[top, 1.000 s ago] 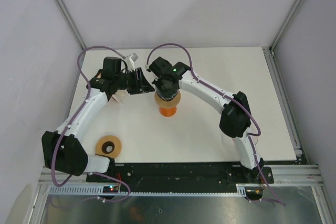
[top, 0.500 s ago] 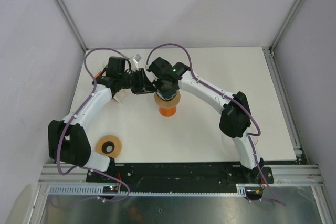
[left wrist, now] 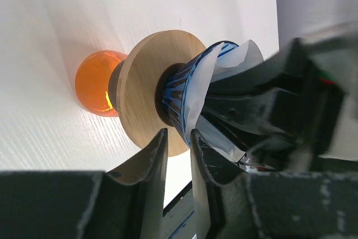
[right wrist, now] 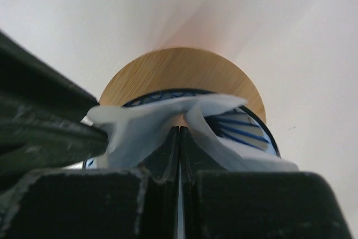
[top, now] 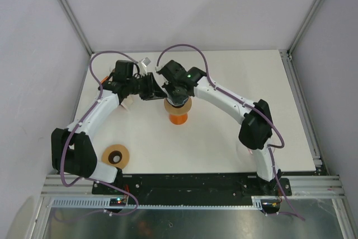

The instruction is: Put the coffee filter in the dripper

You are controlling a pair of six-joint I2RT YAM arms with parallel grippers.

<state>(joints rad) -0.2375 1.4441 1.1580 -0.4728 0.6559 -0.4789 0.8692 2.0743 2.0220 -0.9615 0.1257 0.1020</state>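
The dripper (top: 187, 107) is a blue-ribbed cone (left wrist: 178, 85) on a wooden disc (left wrist: 146, 76), standing on an orange base (top: 179, 118) mid-table. The white coffee filter (left wrist: 238, 60) sits crumpled in the cone's mouth, its folded wings sticking above the rim (right wrist: 142, 118). My right gripper (right wrist: 179, 129) is shut, with its tips inside the cone and a fold of the filter pinched at them. It hangs right over the dripper (top: 178, 99). My left gripper (left wrist: 177, 134) is narrowly open and empty, beside the cone's rim just left of the dripper (top: 159, 91).
A brown wooden ring (top: 116, 155) lies near the left arm's base. Something white (top: 125, 103) lies under the left forearm. Frame posts stand at the back corners.
My left gripper has partly closed at the dripper's side. My right wrist has shifted slightly over the dripper, and its elbow has moved right.
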